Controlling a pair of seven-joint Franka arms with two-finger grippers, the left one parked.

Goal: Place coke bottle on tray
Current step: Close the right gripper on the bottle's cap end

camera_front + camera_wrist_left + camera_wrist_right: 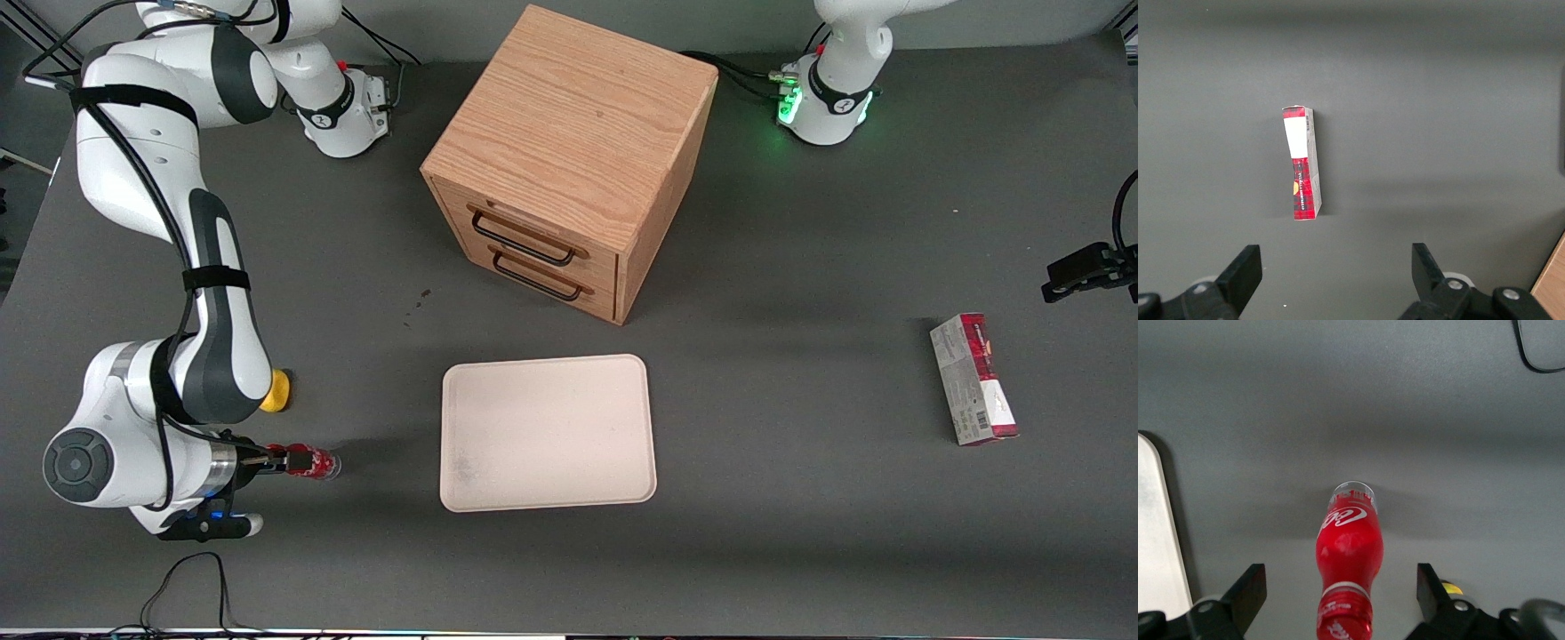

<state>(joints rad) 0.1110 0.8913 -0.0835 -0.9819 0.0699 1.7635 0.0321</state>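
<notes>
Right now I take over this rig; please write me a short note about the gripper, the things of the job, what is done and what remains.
Gripper: open, fingers above the small red-labelled coke bottle, not closed on it.
Bottle: standing on the grey table, toward the working arm's end, apart from the tray.
Cream-white rectangular tray: nothing on it, in front of the wooden drawer box.
Done: approach.
Left: grasp, lift, place on tray.

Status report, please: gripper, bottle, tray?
Gripper open, fingers above coke bottle. Bottle standing on table, not lifted. Tray bare, nothing between it and the bottle.
</notes>
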